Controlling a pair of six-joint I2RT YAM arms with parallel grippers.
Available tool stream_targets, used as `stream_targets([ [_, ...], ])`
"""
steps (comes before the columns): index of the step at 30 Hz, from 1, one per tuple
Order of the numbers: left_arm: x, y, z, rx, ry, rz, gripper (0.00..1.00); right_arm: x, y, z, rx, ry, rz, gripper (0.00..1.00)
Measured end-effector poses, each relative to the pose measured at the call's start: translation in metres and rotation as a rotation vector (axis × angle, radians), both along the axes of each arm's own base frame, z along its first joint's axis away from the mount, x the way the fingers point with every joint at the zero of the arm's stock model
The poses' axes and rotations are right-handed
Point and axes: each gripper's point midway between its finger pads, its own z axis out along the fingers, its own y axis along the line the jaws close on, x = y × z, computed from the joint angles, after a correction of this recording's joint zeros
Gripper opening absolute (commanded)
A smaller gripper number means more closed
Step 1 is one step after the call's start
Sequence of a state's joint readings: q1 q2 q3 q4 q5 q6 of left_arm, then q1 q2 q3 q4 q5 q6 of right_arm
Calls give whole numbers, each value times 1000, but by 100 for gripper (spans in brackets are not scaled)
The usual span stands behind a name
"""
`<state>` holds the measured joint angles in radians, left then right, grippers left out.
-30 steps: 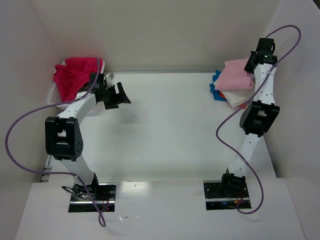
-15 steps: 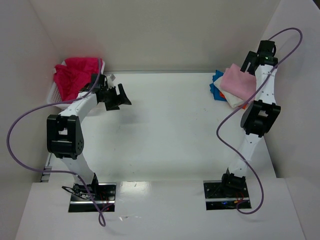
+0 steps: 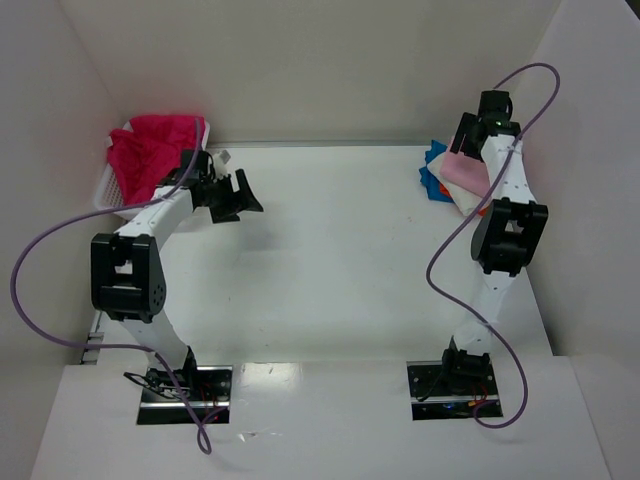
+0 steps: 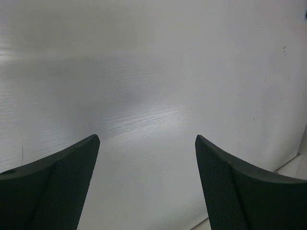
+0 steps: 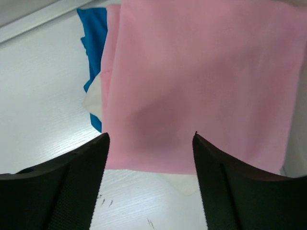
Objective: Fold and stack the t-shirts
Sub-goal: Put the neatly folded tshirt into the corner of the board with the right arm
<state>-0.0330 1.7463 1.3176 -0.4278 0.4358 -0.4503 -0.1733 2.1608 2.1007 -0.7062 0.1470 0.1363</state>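
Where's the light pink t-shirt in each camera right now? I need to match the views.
Top external: the light pink t-shirt lies at the far right, partly behind the right arm.
Left wrist: not in it.
Right wrist: it fills the upper right of the picture.
Shared landmark: the blue t-shirt along its left edge.

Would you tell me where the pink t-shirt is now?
The pink t-shirt lies far right on the table in the top view, overlapping the blue t-shirt.

We found passage across the centre of the table (image 3: 340,250); the basket (image 3: 107,192) obstructed the far-left corner, the pink t-shirt (image 5: 201,81) atop its pile the far-right, and walls (image 3: 300,70) bounded three sides.
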Motion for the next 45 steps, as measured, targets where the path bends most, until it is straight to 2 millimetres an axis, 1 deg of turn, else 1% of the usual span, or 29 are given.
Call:
stream_targets([
  [2,-3,0,12,1,-28,1,89,2,3,-9,-1,8,-7,61],
  [3,-3,1,21,2,-52,3,89,3,1,-13,-7,7,-20,60],
  [6,-5,2,46,5,-118,7,89,4,-9,-22,-31,9,-65,60],
  [8,-6,2,58,4,-151,8,89,5,-13,-28,-43,13,-80,60],
  [10,-6,2,63,3,-164,9,89,6,-16,-35,-49,18,-88,60],
  [13,-7,2,60,5,-158,10,89,9,-16,-49,-46,30,-90,61],
  [14,-8,2,59,5,-152,10,89,9,-16,-53,-44,34,-89,65],
  [15,-9,3,58,6,-148,11,89,9,-16,-56,-42,41,-90,66],
  [17,-10,3,57,10,-141,13,89,9,-16,-59,-38,44,-90,70],
  [18,-10,4,57,12,-138,14,89,9,-15,-59,-35,43,-88,76],
  [20,-10,5,58,19,-134,18,89,11,-13,-56,-22,34,-87,84],
  [21,-10,6,60,22,-133,20,90,11,-11,-55,-13,29,-83,92],
  [22,-9,6,64,27,-139,23,90,12,-8,-53,1,23,-74,96],
  [23,-7,7,68,32,-150,25,91,12,-5,-48,15,14,-61,100],
  [25,0,10,81,45,-183,32,95,11,6,-32,54,-16,-21,100],
  [26,4,13,88,59,-206,36,97,8,12,-18,73,-44,3,100],
  [27,8,16,95,73,-230,41,98,3,19,-1,92,-79,26,100],
  [29,16,22,112,102,-281,54,100,-13,35,41,134,-161,77,100],
  [33,28,36,142,154,-371,79,100,-53,67,146,158,-408,170,100],
  [34,29,40,148,168,-388,86,100,-65,77,169,159,-468,192,100],
  [35,30,42,153,183,-404,89,100,-76,87,186,163,-517,213,100],
  [37,30,48,160,206,-420,105,100,-94,108,209,181,-584,256,100],
  [38,30,50,163,216,-425,110,100,-101,119,213,195,-603,277,100],
  [39,30,52,164,228,-430,112,100,-106,128,212,208,-606,290,100],
  [40,29,54,164,237,-431,116,100,-109,135,206,222,-596,298,100],
  [42,28,57,160,252,-422,128,100,-110,146,188,247,-555,305,100],
  [45,21,63,145,281,-381,149,100,-109,147,147,268,-448,265,100],
])
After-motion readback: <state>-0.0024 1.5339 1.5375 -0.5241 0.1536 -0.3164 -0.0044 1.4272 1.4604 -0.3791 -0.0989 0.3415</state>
